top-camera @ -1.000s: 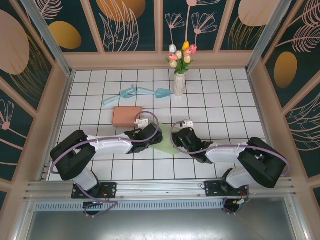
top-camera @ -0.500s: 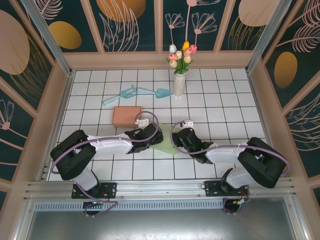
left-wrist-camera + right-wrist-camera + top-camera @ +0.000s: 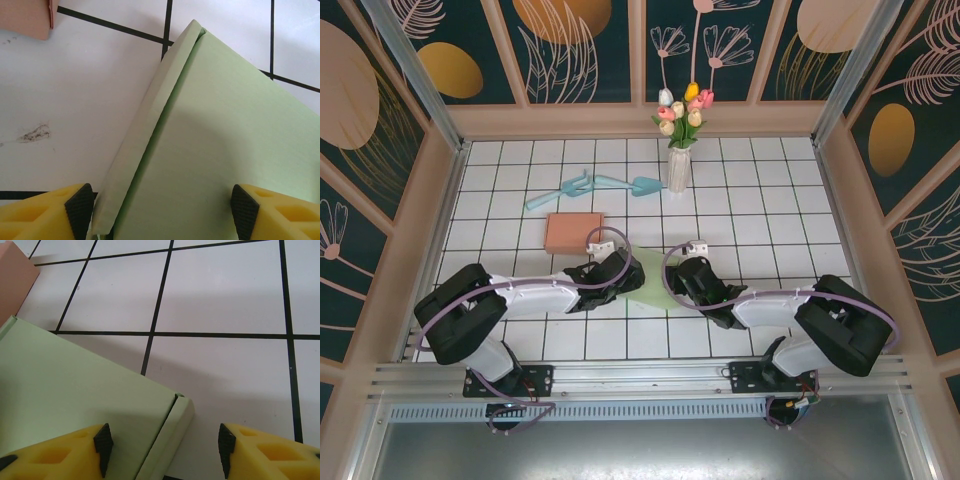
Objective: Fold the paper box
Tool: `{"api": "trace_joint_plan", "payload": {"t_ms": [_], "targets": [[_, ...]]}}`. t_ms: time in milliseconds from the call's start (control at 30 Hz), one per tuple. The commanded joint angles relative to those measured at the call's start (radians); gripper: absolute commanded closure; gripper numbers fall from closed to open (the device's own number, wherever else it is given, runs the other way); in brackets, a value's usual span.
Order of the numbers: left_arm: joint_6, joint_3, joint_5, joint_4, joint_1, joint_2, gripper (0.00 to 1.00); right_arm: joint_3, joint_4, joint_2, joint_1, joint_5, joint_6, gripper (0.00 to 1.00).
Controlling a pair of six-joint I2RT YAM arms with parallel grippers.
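Straddling the flap: the left gripper (image 3: 162, 210) has its fingers (image 3: 80, 206) well apart, one yellow finger on either side of the box's raised side flap; nothing is pinched between them.
Left contact: the near end of the flap lies just beside the left-hand pad; whether they touch, I cannot tell. The other pad hangs over the flat green panel.
Right fingers: the right gripper (image 3: 165, 447) is spread wide too and grips nothing. One finger (image 3: 102, 447) sits over the green panel, the other over bare white tile.
Right contact: the box's corner, with its folded edge, lies between the two fingers; contact cannot be told.
Paper box: the pale green paper box (image 3: 653, 272) lies on the tiled desk (image 3: 770, 200) near its front middle, between the two wrists, one side flap standing up (image 3: 145, 130).
Neighbours: a terracotta box (image 3: 573, 232) lies just beyond the left wrist, apart from the green one; a vase of tulips (image 3: 678, 165) and light-blue plastic tools (image 3: 590, 187) stand farther back.
Change, left: from above, the left wrist (image 3: 615, 270) sits about where it did a second ago, covering much the same part of the box.
Change, right: the right arm (image 3: 695, 282) lies much as it did.
Change, rest: the terracotta box, vase and tools are where they were.
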Motion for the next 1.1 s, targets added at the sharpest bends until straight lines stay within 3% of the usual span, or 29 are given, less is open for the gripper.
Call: {"api": "trace_joint_plan", "payload": {"t_ms": [0, 333, 633, 867, 1067], "targets": [[-0.018, -0.024, -0.020, 0.004, -0.007, -0.006, 0.26, -0.031, -0.048, 0.013, 0.004, -0.032, 0.002, 0.39], [-0.018, -0.054, -0.044, 0.029, -0.008, -0.004, 0.28, -0.029, -0.070, -0.039, 0.007, -0.041, 0.002, 0.39], [-0.020, -0.062, -0.050, 0.035, -0.008, 0.002, 0.28, -0.022, -0.238, -0.223, 0.042, -0.007, 0.047, 0.39], [-0.019, -0.062, -0.047, 0.041, -0.008, 0.013, 0.29, -0.061, -0.316, -0.359, 0.151, 0.031, 0.156, 0.44], [-0.024, -0.076, -0.055, 0.044, -0.008, -0.003, 0.29, -0.079, -0.308, -0.362, 0.250, 0.016, 0.241, 0.44]]}}
